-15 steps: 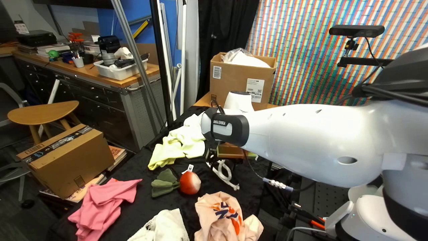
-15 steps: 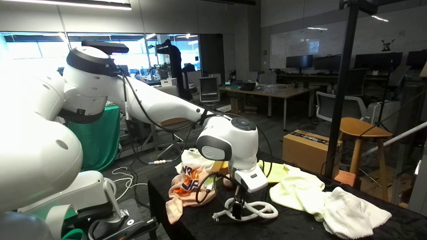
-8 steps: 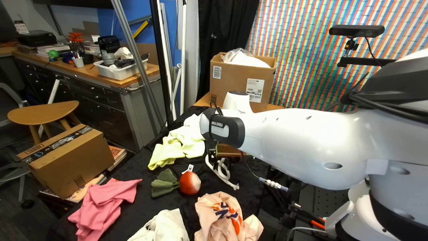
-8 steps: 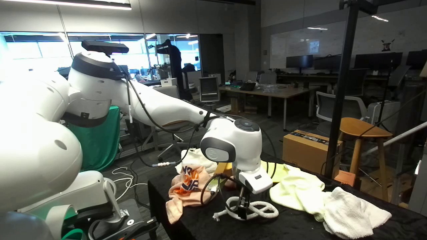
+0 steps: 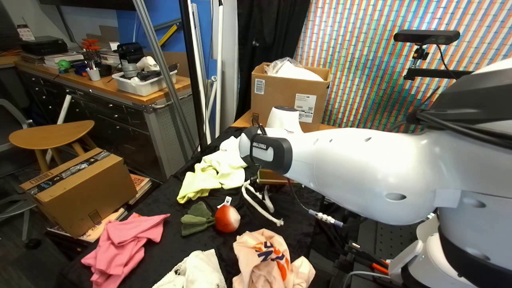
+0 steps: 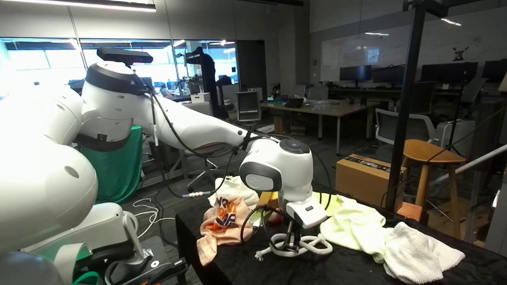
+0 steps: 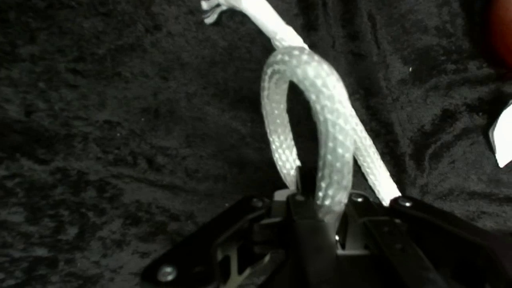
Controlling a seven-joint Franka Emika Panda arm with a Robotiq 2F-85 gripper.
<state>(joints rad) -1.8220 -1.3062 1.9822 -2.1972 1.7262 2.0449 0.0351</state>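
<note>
White braided rope (image 7: 336,132), one: clamped in your hand (image 7: 328,208), a loop showing beyond the grip, the frayed end trailing over the black-draped worktop (image 5: 172,244). Plush radish (image 5: 227,219), one: near the rope, untouched by you. Peach printed cloth (image 5: 262,262), one: near, likewise untouched. Status, as judged: your grasp is made; the rope is neither wholly off the worktop nor let go

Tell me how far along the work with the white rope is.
Looks done: the jaws are shut on a strand of the white rope. In hand: that strand, arching out ahead of the jaws. Left, probably: raising the rest, since the frayed end lies on the black cloth, and letting go.
</note>
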